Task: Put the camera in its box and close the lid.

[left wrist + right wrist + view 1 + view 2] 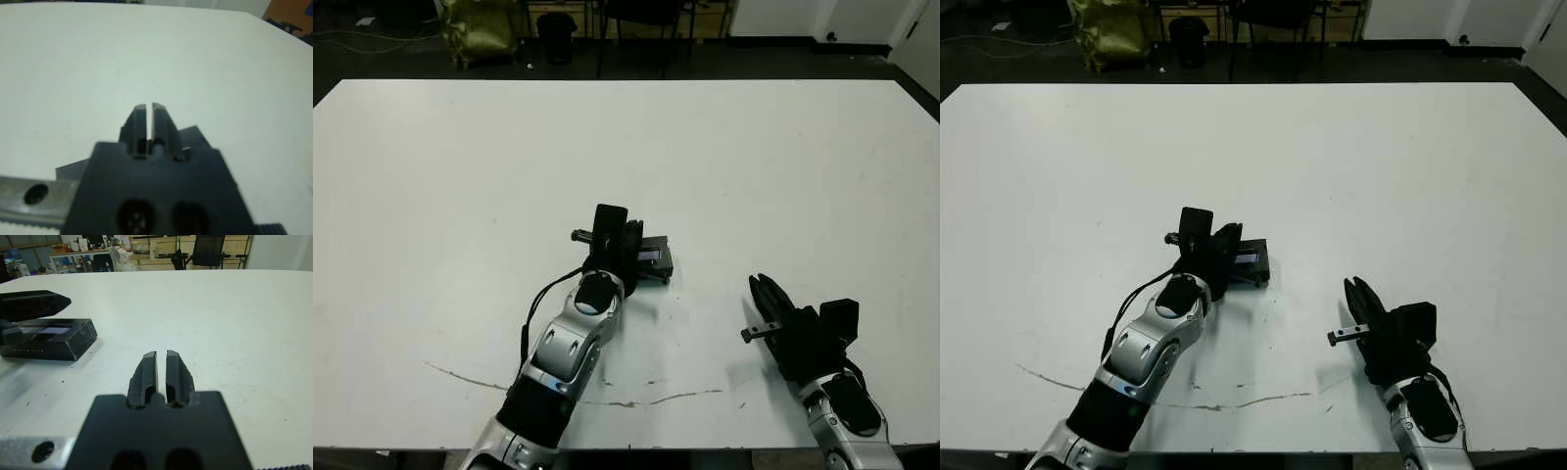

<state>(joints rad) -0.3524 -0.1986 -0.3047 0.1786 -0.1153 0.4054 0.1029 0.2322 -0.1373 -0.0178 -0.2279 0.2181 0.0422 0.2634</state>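
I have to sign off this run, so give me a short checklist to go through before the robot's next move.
1. Lid sits on the box: ok, flat on top.
2. Camera inside: cannot tell, the lid hides it.
3. Left gripper empty: ok, fingers together, nothing between.
4. Right gripper empty: ok, fingers nearly together.
5. Right gripper apart from the box: ok.
6. Left gripper off the lid: cannot tell, it overlaps the box.

Open table (783, 166) around left-claw-covered box (54, 340)

Dark floor (401, 59), black chair (208, 249) and shelves (161, 247) beyond table (460, 196).
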